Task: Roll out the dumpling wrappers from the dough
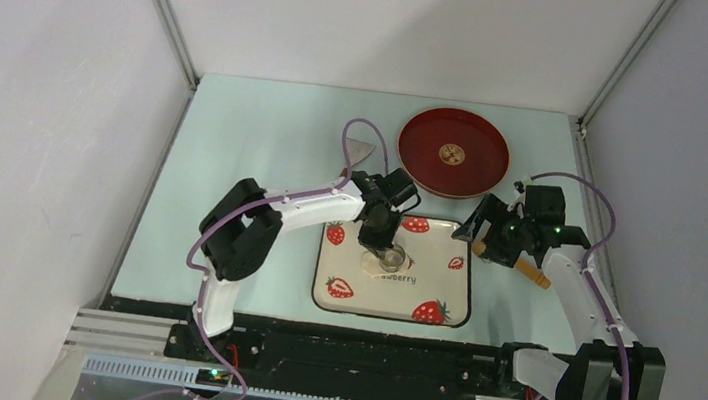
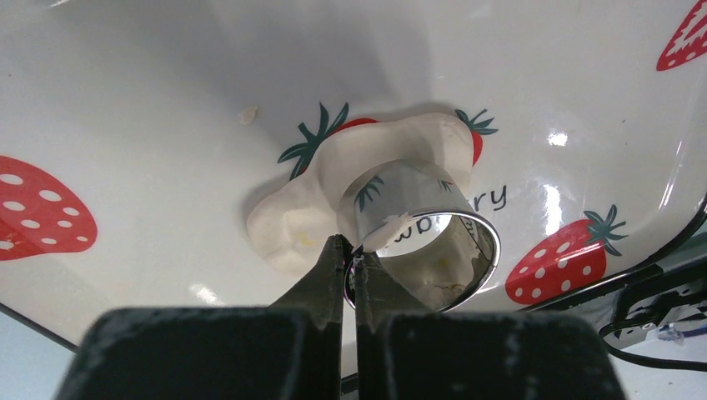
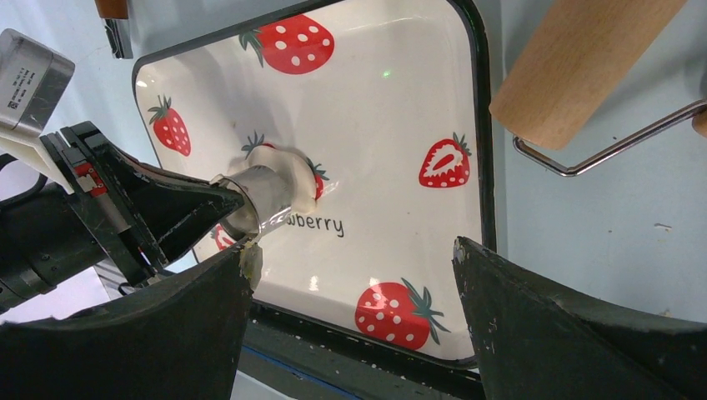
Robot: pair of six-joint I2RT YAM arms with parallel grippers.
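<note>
Item: left fingers [image 2: 349, 252], clenched on the near wall of a shiny metal cutter ring [image 2: 421, 218], the thin wall pinched between the two tips. Ring: stands pressed into the dough [image 2: 293, 218], tilted slightly toward the fingers. Dough: a pale cream, irregular flattened lump just beyond the left fingers, wrapping the ring's far and left sides and lying on the strawberry-print tray [image 2: 158, 100]; more dough shows inside the ring's mouth, and a small scrap clings to its rim. One loose dough crumb [image 2: 247, 115] lies on the tray, beyond the lump and apart from it. Right fingers [image 1: 488, 240]: released, spread wide with nothing between them, hovering above the tray's right edge, well apart from the ring. Wooden rolling pin [image 3: 584, 58]: on the counter [image 1: 255, 149], just off the right fingers' outer side, outside the tray, its wire handle [image 3: 600, 154] beside it. Red plate [image 1: 453, 153]: on the counter beyond both sets of fingers.
</note>
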